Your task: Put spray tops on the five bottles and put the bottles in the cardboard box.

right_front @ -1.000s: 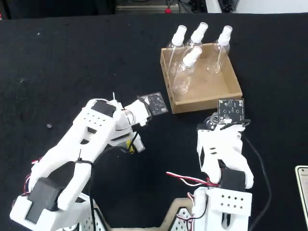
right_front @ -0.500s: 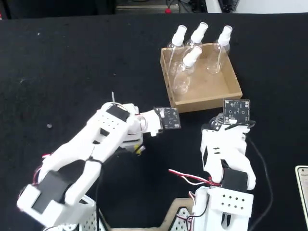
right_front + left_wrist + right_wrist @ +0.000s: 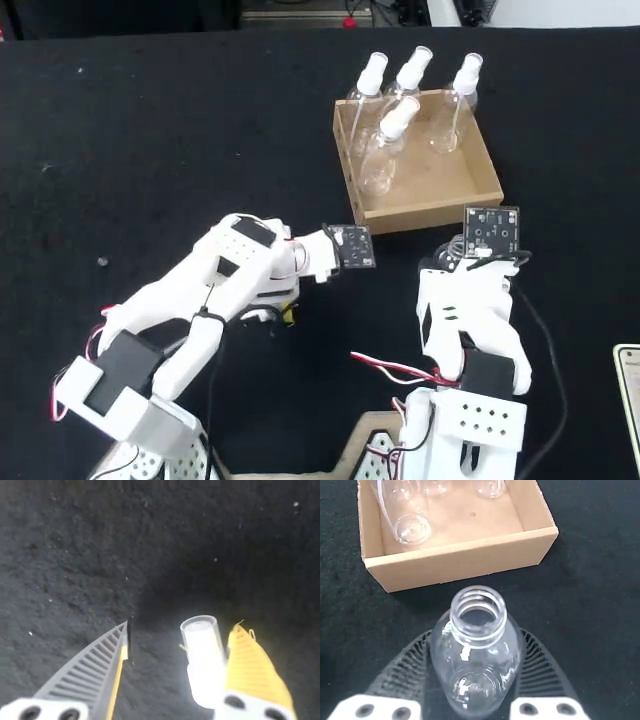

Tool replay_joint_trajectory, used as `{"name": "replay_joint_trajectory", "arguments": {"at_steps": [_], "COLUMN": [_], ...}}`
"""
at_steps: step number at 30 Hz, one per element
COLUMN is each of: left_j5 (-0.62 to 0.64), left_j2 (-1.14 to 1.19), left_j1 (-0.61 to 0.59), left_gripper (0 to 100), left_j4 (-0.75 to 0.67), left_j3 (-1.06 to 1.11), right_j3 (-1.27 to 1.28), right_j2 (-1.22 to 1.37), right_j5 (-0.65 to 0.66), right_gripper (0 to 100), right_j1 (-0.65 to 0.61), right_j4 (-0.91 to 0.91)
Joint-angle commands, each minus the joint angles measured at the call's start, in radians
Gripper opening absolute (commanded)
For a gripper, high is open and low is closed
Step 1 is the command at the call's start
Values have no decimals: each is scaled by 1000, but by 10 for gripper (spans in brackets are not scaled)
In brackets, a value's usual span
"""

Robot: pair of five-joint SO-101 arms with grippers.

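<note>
At 1 o'clock on the black table (image 3: 150,130): 1 shallow brown cardboard box (image 3: 430,215), containing 4 clear plastic bottles (image 3: 380,150) with white spray tops fitted, leaning toward 12 o'clock. Just at 6 o'clock of the box: right gripper (image 3: 476,637), clenched on 1 clear open-necked bottle (image 3: 477,615), upright, uncapped; its white arm (image 3: 465,320) based at 5 o'clock. From 7 o'clock: left arm (image 3: 200,300), wrist pitched down near table centre; left gripper (image 3: 182,627) spread, 1 white spray top (image 3: 202,670) touching its yellow finger (image 3: 252,665), apart from the grey finger (image 3: 95,665).
</note>
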Motion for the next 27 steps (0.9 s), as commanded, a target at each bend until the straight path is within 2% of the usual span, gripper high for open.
{"name": "replay_joint_trajectory", "arguments": {"at_steps": [1, 5, 8, 14, 16, 22, 27], "left_j5": [0, 20, 74, 77, 77, 78, 107], "left_j2": [0, 0, 0, 14, 8, 12, -9], "left_j1": [-19, -18, -25, 2, 13, 18, 2], "left_gripper": [299, 299, 299, 296, 249, 23, 54], "left_j4": [140, 267, 282, 275, 279, 282, 287], "left_j3": [-64, -116, -131, -125, -125, -114, -88], "right_j3": [-7, -7, -7, -5, -5, -5, -5], "right_j2": [-21, -22, -22, -22, -22, -24, -24], "right_j5": [-5, -5, -6, -8, -8, -8, -8], "right_gripper": [67, 67, 67, 67, 67, 67, 67], "right_j1": [14, 14, 14, 14, 14, 15, 15], "right_j4": [-2, -2, -2, -2, -2, -2, -2]}}
